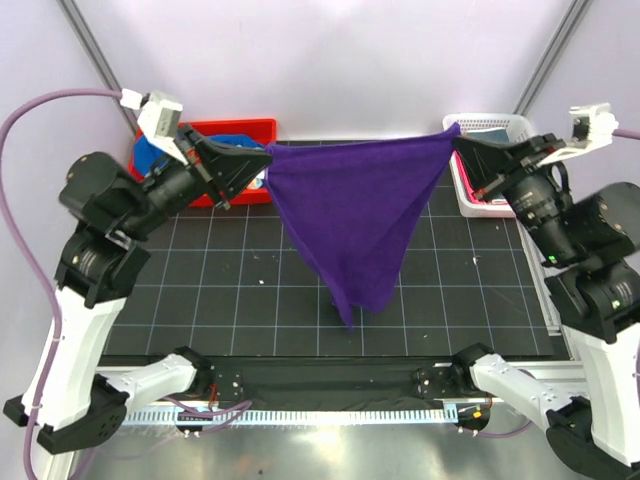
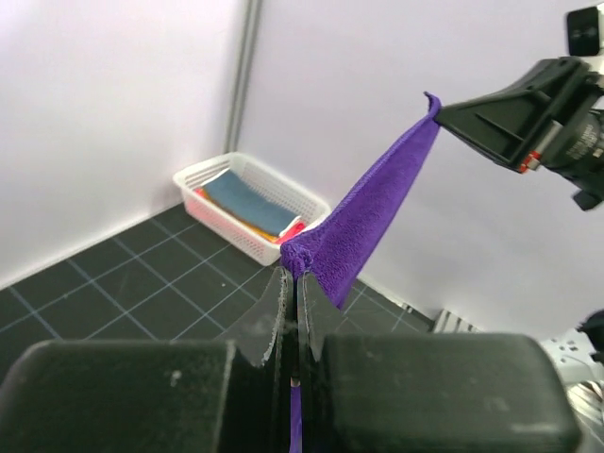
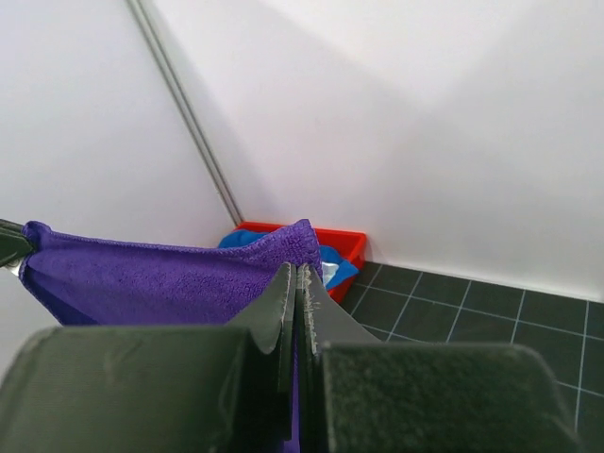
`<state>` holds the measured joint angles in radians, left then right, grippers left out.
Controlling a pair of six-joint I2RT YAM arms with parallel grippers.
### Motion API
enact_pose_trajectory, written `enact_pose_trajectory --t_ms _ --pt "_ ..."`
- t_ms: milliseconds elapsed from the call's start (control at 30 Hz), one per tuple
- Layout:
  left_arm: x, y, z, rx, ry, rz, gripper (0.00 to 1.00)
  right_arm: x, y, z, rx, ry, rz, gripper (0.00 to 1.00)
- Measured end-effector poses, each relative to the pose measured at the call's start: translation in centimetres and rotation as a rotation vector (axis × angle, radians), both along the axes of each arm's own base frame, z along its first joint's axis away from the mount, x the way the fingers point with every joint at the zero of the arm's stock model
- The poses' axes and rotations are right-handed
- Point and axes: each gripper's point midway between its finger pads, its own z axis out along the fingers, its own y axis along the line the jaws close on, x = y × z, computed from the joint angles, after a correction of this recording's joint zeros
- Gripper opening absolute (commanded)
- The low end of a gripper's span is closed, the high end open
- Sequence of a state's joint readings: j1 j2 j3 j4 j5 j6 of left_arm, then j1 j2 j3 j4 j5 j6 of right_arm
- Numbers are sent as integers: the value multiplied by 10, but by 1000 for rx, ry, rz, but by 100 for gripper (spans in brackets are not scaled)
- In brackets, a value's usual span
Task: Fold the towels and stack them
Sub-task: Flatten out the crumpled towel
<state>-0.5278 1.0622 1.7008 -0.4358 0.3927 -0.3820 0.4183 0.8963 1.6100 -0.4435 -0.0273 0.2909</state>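
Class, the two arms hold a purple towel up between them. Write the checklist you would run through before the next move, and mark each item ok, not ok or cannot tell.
1. Left gripper shut on one top corner of the purple towel: ok.
2. Right gripper shut on the other top corner: ok.
3. Top edge stretched straight between the two grippers: ok.
4. Towel hanging flat and square: not ok. It narrows to a bunched point at the bottom.
5. Lower tip clear of the black mat: cannot tell from above.
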Motion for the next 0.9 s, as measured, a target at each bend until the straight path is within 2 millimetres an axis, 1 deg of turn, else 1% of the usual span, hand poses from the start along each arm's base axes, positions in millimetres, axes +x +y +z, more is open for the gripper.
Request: enact_pose_trajectory --t_ms 167,300,367,433,500,533,633,733,800,867,900 --pt "-31 7 18 -23 -62 -60 0 -29 -3 19 14 -55 48 1" --pt "-48 10 32 -42 -102 -99 0 -56 -6 38 34 -107 95 1" --pt "-53 11 36 -49 -112 -107 0 -70 -8 47 47 -138 119 1" --pt "-53 11 38 -57 -107 -107 0 -79 -9 53 53 -157 134 1" --pt "-50 12 38 -62 -99 -92 0 -80 -8 54 55 -160 140 1" --pt "-45 12 36 -63 -88 -76 0 -79 -8 52 53 -155 140 1" --pt "-25 10 31 -61 -57 -23 0 -62 -4 44 46 -127 122 1" --pt "5 5 19 -50 -13 44 0 -28 2 28 30 -70 71 1" --pt "33 3 5 -37 27 86 0 7 8 12 8 -20 20 1" --pt "76 1 -16 -30 82 135 0 46 15 -11 -20 38 -27 1" --pt "102 0 -33 -27 127 153 0 71 20 -27 -35 74 -48 1"
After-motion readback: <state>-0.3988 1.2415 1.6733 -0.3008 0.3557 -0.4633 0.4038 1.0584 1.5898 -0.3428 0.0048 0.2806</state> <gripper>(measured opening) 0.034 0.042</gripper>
